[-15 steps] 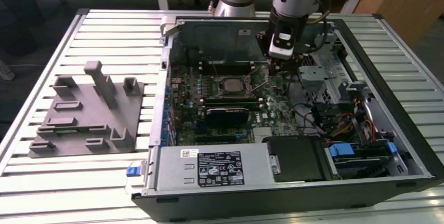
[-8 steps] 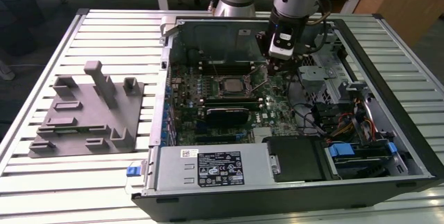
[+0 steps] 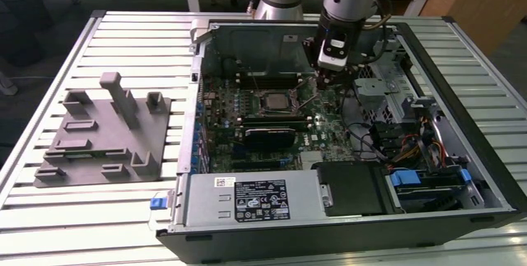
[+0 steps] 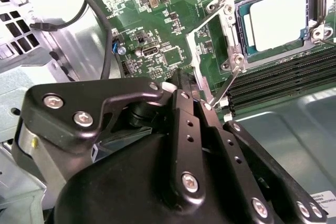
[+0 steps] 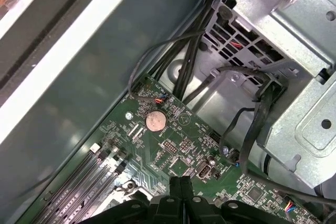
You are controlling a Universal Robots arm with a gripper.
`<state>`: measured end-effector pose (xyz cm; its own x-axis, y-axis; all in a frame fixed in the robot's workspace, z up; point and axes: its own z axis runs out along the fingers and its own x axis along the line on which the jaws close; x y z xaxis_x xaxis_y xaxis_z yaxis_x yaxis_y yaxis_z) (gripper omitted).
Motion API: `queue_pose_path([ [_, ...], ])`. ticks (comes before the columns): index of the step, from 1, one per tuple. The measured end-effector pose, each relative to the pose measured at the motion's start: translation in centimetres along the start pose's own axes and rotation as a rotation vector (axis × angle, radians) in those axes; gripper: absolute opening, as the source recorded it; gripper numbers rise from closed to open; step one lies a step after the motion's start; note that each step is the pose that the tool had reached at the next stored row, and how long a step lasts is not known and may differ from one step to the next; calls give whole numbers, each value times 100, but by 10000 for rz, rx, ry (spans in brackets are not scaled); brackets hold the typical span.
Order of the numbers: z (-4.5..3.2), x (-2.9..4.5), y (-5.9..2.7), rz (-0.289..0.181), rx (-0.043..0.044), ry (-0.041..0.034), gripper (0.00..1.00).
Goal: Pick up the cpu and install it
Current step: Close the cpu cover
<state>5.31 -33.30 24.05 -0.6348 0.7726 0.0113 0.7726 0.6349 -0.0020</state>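
The cpu (image 4: 275, 18), a flat silvery square with a pale rim, lies in the black motherboard socket (image 4: 245, 39). The socket's metal frame (image 4: 206, 45) is swung open beside it, and the thin lever (image 4: 227, 83) sticks out. In the exterior view the cpu (image 3: 274, 100) sits mid-board inside the open computer case. My gripper (image 3: 320, 89) hangs just to the exterior view's right of the socket, above the board. Its black fingers (image 4: 181, 92) are pressed together with nothing between them, close to the lever's end. The first wrist view shows the shut gripper (image 5: 179, 183) over the board.
A grey moulded fixture (image 3: 103, 136) stands on the slatted table at the exterior view's left. Inside the case are a power supply (image 3: 247, 199), a drive cage (image 3: 387, 90), black cables (image 5: 247, 129), memory slots (image 4: 278, 80) and a coin battery (image 5: 156, 121).
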Motion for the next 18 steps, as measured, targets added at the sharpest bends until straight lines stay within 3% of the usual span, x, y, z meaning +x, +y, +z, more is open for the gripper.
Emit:
queue_pose_path([
  [9,0,5,-6,0,-26,-22,11],
  [18,1,19,-23,-1,-119,-99,11],
])
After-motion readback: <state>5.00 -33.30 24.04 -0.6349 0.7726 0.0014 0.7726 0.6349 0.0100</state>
